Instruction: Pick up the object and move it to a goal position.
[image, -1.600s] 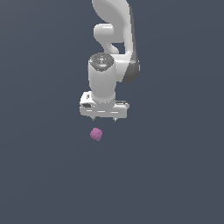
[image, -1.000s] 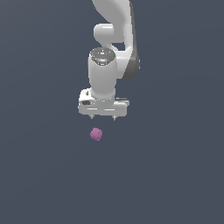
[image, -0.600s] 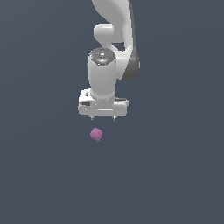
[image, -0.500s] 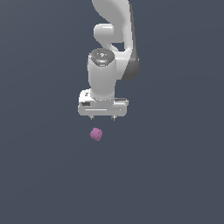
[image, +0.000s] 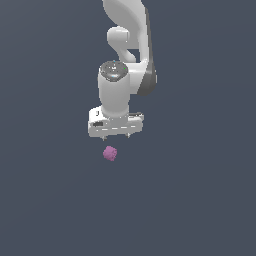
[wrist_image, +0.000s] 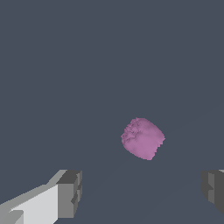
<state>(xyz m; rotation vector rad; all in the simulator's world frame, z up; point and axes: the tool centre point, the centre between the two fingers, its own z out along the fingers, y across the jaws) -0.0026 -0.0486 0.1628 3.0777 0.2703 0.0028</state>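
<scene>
Exterior view shows our gripper (image: 115, 135) hanging above the pink bumpy lump (image: 110, 153), which lies on the dark floor (image: 200, 200) at about seven o'clock from the fingertips, near but apart; over the last second and a half the hand has barely shifted, sinking only a touch, while the lump has stayed put; in the wrist view the fingers (wrist_image: 70, 192) stand wide with the lump (wrist_image: 142, 138) ahead of the gap, ungrasped; we judge the descent is hardly begun.
</scene>
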